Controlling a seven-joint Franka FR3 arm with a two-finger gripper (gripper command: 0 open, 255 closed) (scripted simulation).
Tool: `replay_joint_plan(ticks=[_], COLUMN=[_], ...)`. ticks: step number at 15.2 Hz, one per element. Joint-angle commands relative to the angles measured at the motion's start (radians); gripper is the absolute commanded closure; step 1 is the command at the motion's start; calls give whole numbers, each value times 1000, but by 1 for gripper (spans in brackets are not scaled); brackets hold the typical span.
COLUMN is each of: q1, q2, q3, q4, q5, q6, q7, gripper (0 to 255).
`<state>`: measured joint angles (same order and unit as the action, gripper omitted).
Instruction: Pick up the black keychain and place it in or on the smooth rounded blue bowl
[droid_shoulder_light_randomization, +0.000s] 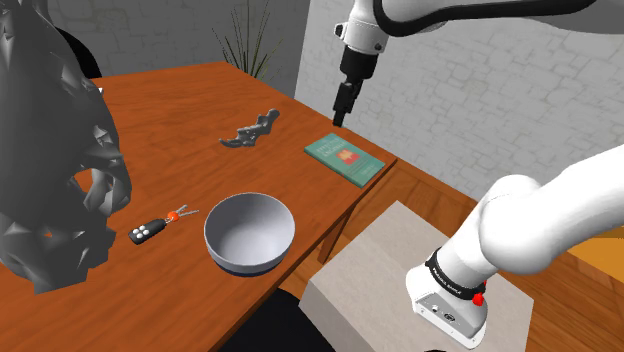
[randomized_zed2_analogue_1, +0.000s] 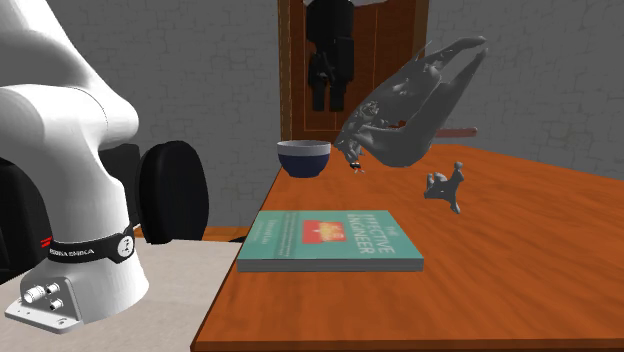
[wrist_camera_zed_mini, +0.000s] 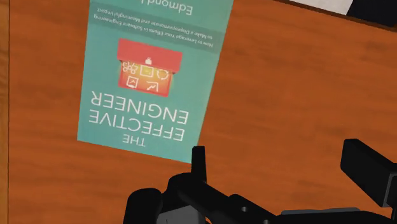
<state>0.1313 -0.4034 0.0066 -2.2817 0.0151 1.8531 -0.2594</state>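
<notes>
Keychain (droid_shoulder_light_randomization: 148, 232) beside bowl (droid_shoulder_light_randomization: 240, 262), well apart from claw (droid_shoulder_light_randomization: 341, 114) above book (droid_shoulder_light_randomization: 345, 160).

Table (droid_shoulder_light_randomization: 150, 100) layout
In the shoulder view, the keychain (droid_shoulder_light_randomization: 152, 229) is lying left of the bowl (droid_shoulder_light_randomization: 249, 233); the book (droid_shoulder_light_randomization: 344, 159) is seemingly sitting farther back.

Teal book (droid_shoulder_light_randomization: 344, 160), small grey figurine (droid_shoulder_light_randomization: 250, 131), big grey sculpture (droid_shoulder_light_randomization: 50, 170) on wooden table (droid_shoulder_light_randomization: 170, 105)

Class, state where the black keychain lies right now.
In the shoulder view, the black keychain lies on the wooden table, just left of the bowl and right of the grey sculpture.
</notes>
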Motion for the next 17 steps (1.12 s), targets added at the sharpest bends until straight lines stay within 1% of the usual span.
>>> replay_joint_plan(ticks=[1, 9, 17], q1=[23, 104, 179], q2=[52, 267, 468], q3=[16, 84, 158], q4=[17, 144, 292], q5=[7, 17, -6], q6=[41, 154, 229], q7=[-25, -115, -188], gripper=[0, 0, 0])
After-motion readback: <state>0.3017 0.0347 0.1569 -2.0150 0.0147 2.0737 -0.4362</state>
